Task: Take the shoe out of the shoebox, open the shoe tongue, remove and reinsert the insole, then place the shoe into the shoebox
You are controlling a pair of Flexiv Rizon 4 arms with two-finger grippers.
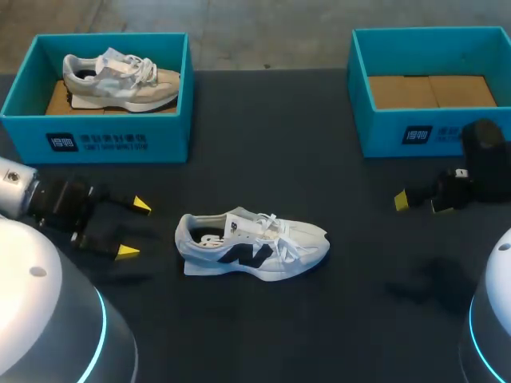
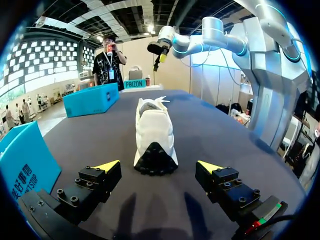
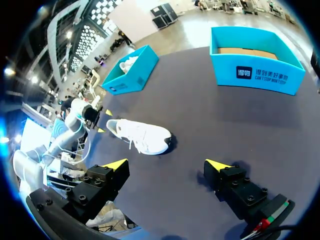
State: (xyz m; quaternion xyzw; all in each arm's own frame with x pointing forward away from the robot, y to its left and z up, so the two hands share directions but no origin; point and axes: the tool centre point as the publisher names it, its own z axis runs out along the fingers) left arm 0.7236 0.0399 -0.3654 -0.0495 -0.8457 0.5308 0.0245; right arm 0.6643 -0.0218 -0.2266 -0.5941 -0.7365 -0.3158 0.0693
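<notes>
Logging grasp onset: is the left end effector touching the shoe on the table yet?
Apart. The head view shows bare table between the open left end effector and the heel of the shoe.

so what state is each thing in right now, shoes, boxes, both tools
white shoe, out of any box, upright on its sole on the table, heel toward the left tool
left shoebox, open, holding a grey shoe
grey shoe, upright in the left shoebox
right shoebox, open, no shoe inside
left tool, open, holding nothing
right tool, open, holding nothing
</notes>
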